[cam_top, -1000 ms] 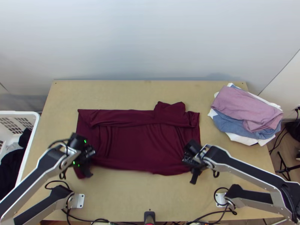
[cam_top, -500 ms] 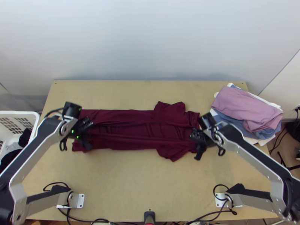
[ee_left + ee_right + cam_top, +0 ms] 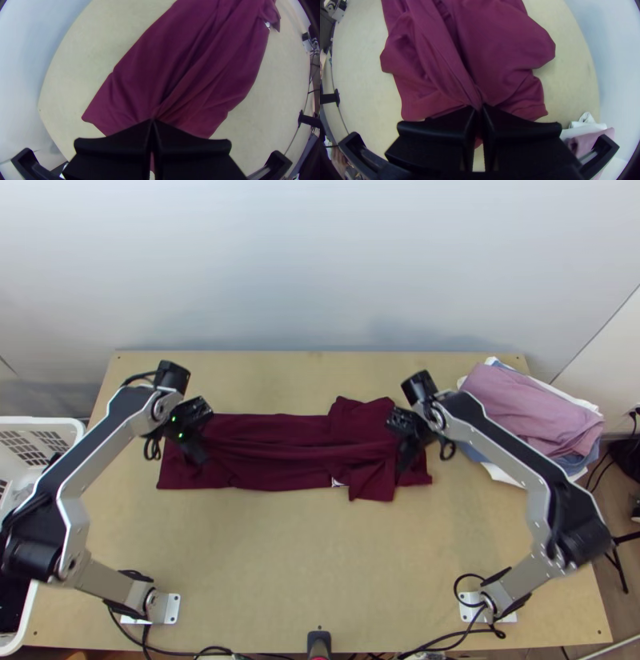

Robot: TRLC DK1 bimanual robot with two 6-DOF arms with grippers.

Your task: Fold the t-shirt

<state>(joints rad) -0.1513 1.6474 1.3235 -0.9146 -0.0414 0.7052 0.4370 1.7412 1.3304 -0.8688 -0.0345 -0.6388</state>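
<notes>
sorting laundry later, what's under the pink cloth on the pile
Blue cloth and white cloth stick out beneath the pink cloth; whatever lies under its middle is covered and can't be seen.

Near side: we see a broad stretch of bare wood on the table [image 3: 320, 556], between the left arm [image 3: 68, 500] and the right arm [image 3: 548, 500].
Far side: we have a narrower strip between t-shirt [image 3: 280, 478] and wall [image 3: 320, 268].
Shirt ends: left gripper [image 3: 198, 456] and right gripper [image 3: 406, 462] block these, cloth pinched in both.
Far right corner: clothes pile [image 3: 528, 408] in the way; clearance under the right arm, we can't quite judge.
Left edge: laundry basket [image 3: 44, 421] alongside.
</notes>
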